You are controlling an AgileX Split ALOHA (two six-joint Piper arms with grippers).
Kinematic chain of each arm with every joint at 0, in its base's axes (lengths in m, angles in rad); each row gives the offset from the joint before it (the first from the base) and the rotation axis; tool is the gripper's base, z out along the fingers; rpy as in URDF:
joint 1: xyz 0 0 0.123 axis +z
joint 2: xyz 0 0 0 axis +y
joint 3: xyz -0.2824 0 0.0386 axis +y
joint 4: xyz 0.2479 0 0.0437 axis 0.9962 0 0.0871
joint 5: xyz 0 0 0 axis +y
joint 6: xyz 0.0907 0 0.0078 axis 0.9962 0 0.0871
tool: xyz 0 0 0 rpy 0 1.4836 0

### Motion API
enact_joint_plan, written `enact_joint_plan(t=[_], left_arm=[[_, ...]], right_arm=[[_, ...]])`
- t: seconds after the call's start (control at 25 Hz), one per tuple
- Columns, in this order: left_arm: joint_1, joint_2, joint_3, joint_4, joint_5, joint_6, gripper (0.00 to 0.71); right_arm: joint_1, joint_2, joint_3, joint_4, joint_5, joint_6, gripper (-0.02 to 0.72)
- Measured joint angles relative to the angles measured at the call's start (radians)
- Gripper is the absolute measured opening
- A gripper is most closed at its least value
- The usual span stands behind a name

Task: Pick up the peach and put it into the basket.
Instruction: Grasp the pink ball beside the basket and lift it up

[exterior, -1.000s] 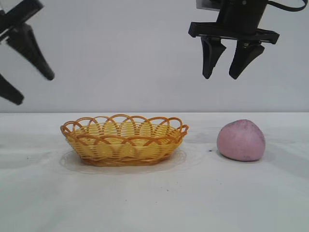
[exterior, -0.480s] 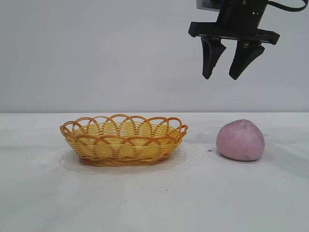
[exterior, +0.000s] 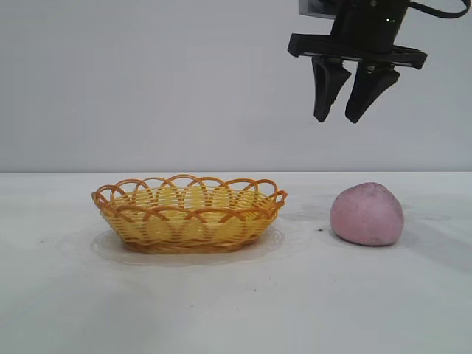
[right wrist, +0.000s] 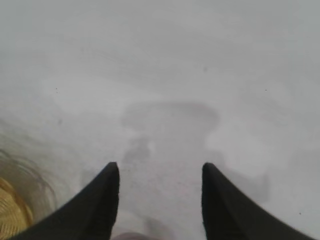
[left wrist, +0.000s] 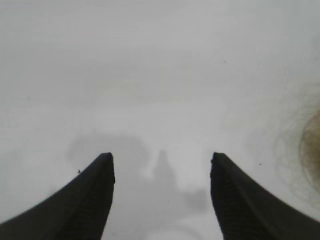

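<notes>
The pink-mauve peach (exterior: 367, 214) sits on the white table at the right. The yellow basket (exterior: 189, 214) with an orange looped rim stands at the centre left, a hand's width away from the peach. My right gripper (exterior: 337, 119) hangs high above the table, over the gap between basket and peach and slightly left of the peach. It is open and empty, as the right wrist view (right wrist: 160, 165) also shows. That view has a corner of the basket (right wrist: 12, 212). My left gripper (left wrist: 161, 156) is open and empty over bare table, and is out of the exterior view.
The white table (exterior: 236, 302) runs bare in front of the basket and peach. A plain grey wall stands behind. A blurred brownish patch (left wrist: 312, 150) shows at the edge of the left wrist view.
The left gripper has moved out of the exterior view at the upper left. The right gripper's fingers have drawn slightly closer together. Basket and peach have stayed put.
</notes>
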Motion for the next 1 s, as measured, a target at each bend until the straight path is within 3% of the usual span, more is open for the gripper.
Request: enact_joint_plan(t=[0.2,0.64,1.0], left_arm=[[0.000,-0.217,0.013,0.000,0.218,0.008,0.375],[0.000,-0.657,0.302,-0.056,0.452,0.008,0.375],[0.000,-0.935,0.333,-0.071,0.507,0.008,0.375]], right_arm=[[0.000,0.000,0.000,0.000,0.007,-0.002,0.345],[0.000,0.016,0.000,0.000,0.017,-0.002,0.345],[0.000,0.016,0.000,0.000,0.030,-0.002,0.345]])
